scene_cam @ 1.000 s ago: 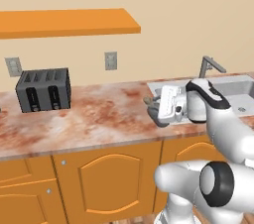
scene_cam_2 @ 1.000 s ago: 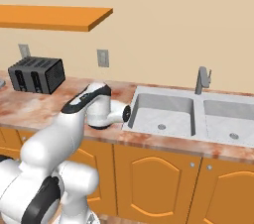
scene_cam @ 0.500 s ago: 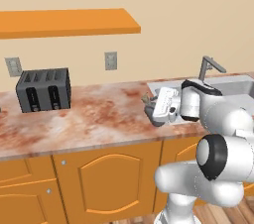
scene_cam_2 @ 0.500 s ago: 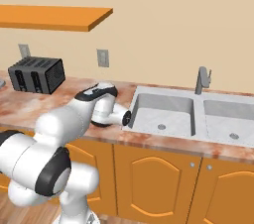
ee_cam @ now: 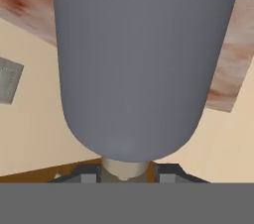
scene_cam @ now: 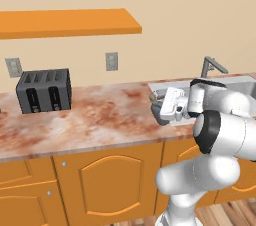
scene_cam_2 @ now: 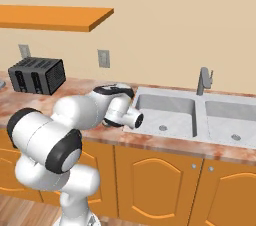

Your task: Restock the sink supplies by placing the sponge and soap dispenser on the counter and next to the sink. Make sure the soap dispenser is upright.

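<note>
My gripper is shut on the soap dispenser, a dark slate-grey bottle, just left of the sink and low over the counter. The bottle leans over, its tan nozzle end pointing up and to the left. In the hand view the grey body of the soap dispenser looms large, and its tan neck sits between my fingertips. I cannot tell whether the bottle touches the stone. The sponge is out of view.
A black toaster stands at the back left of the counter, under an orange wall shelf. The angular grey faucet rises behind the double basin. A wall outlet sits above the worktop.
My elbow and upper links have swung round and risen higher. The hand with the dispenser has stayed almost where it was beside the sink.
</note>
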Tool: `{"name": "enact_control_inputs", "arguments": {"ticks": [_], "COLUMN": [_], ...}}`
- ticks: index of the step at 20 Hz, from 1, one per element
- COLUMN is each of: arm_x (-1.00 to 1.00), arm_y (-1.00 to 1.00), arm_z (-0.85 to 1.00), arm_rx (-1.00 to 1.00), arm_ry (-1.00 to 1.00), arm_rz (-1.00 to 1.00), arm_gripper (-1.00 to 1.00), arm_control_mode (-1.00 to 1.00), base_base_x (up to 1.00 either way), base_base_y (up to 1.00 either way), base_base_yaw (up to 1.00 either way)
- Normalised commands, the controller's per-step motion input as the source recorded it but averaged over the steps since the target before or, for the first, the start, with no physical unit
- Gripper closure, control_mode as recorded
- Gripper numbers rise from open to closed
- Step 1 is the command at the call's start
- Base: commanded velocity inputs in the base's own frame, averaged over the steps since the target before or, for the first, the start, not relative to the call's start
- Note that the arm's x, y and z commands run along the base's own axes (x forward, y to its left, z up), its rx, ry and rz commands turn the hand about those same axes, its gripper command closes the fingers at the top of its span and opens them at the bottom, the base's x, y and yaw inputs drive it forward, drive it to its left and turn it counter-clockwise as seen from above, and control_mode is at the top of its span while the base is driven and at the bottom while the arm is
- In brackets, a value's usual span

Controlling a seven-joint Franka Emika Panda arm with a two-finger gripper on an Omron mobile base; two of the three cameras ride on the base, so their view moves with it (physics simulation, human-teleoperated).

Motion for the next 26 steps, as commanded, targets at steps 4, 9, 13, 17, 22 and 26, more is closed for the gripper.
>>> {"name": "enact_control_inputs", "arguments": {"ticks": [4,9,13,17,22,26], "arm_x": [0.16,0.14,0.01,0.0,0.0,0.0], "arm_y": [-0.1,0.0,-0.15,-0.26,-0.21,-0.16], "arm_z": [-0.04,-0.09,-0.24,-0.3,-0.33,-0.18], "arm_rx": [0.12,0.17,0.16,0.08,0.0,0.0], "arm_ry": [0.0,0.0,0.0,-0.05,-0.09,-0.05], "arm_rz": [0.03,0.05,0.05,0.04,0.0,0.0], "arm_gripper": [1.0,1.0,1.0,1.0,1.0,1.0], "arm_control_mode": [-1.0,-1.0,-1.0,-1.0,-1.0,-1.0], "base_base_x": [0.0,0.0,0.0,0.0,0.0,0.0], "base_base_y": [0.0,0.0,0.0,0.0,0.0,0.0], "base_base_yaw": [0.0,0.0,0.0,0.0,0.0,0.0]}}
